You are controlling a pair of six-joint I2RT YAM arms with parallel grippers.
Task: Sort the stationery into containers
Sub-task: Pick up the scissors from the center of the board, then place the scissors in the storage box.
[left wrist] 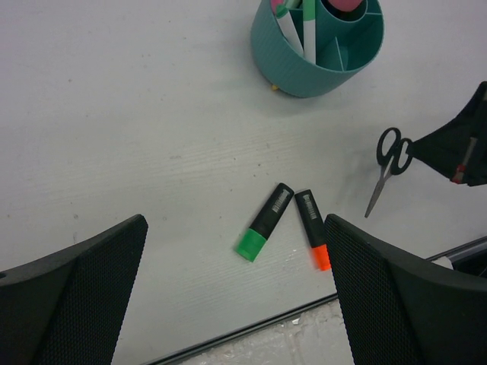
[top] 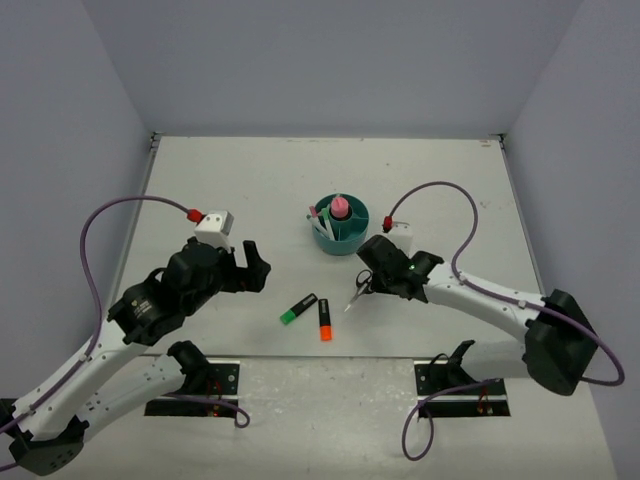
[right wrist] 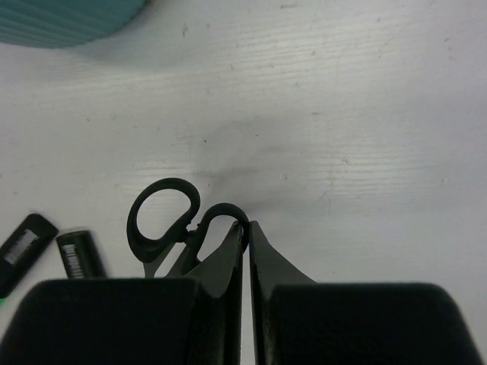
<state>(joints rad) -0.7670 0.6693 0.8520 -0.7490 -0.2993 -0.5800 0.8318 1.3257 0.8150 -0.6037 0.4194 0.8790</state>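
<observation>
I can read no words or numbers anywhere. The green highlighter (left wrist: 265,224) and the orange highlighter (left wrist: 312,238) each carry a small white printed label on the black barrel, too blurred for me to read.

Scissors (right wrist: 135,228) at closed jaws' tips

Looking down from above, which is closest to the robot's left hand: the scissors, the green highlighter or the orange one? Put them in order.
From the left hand:
1. Green highlighter, just to its right, toward the near edge.
2. Orange highlighter, beside the green one, farther right.
3. Scissors, farthest right, at the right hand.
</observation>
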